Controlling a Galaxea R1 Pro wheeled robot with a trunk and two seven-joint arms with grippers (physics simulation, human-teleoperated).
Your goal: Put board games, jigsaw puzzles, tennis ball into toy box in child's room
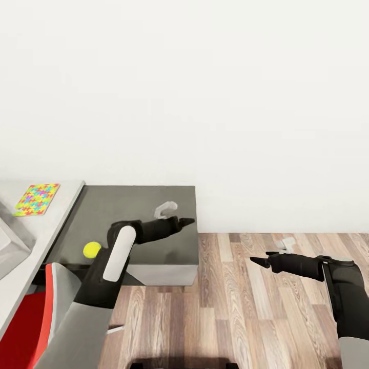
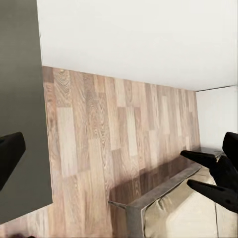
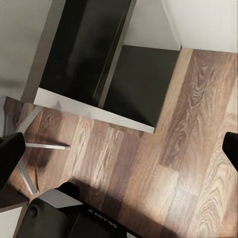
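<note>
The robot stands at the end of the table (image 1: 31, 241), by a white wall and a wood floor (image 1: 256, 307); both arms are held out in front at about the same height, with nothing in them, maybe so they are ready to reach; the left gripper (image 1: 177, 218) hangs over a low dark grey cabinet (image 1: 154, 241), and in its wrist view its two fingers sit far apart with the cabinet's edge, floor and the other gripper's fingers in view between them, so it is wide open and holds nothing; the right gripper (image 1: 271, 253) floats above the floor, also spread wide and holding nothing; the tennis ball (image 1: 91, 249) looks to lie on the dark top just beside the left arm, though I cannot tell for sure; a ball is round, so it points no way; one jigsaw puzzle (image 1: 36, 199) lies flat on the table's pale top, a bit turned, its far edge toward the wall; a grey corner at the table's near side may be the toy box (image 1: 10, 241); a red chair (image 1: 31, 318) stands close.
</note>
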